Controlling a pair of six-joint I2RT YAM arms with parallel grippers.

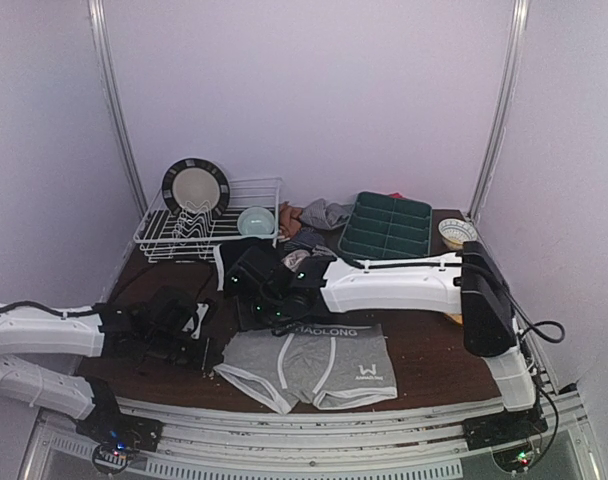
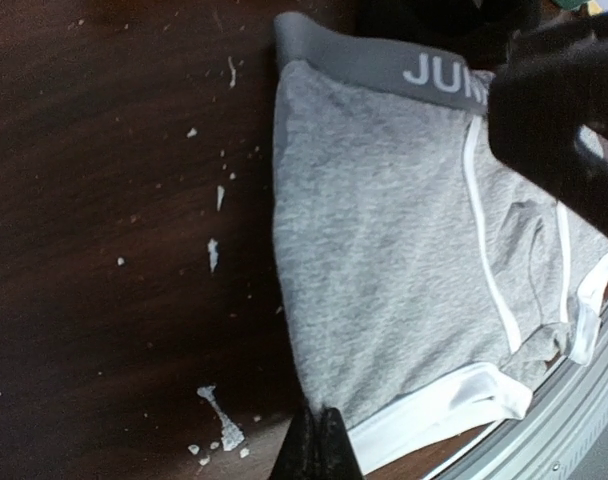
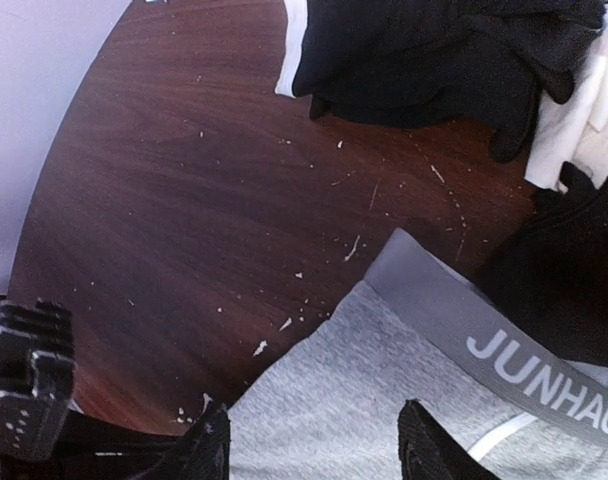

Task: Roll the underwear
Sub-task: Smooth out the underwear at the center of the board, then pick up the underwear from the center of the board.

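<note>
Black fingertips point(image 3: 209, 450) of the right gripper point(image 3: 321, 452) stood well spread and held nothing, with the grey underwear point(image 3: 384, 400) showing between them; whether they touched the cloth could not be told. They hung over the left end of the darker waistband point(image 3: 434, 310), so the garment lay directly below and stretched away to the robot's right. It was spread flat on the brown table point(image 3: 184, 150) near the front edge, its long axis running left to right, waistband toward the back and leg openings toward the arms' bases. The left gripper point(image 1: 196, 345) sat just beside the garment's left side, near the white leg hem point(image 2: 434, 405); how far it was open could not be made out. The right looked better placed for the waistband and the left for the side edge, and a roll would probably start from one of those. Further back lay a heap of other underwear point(image 1: 314, 225), black and grey among it, close behind the flat pair.
</note>
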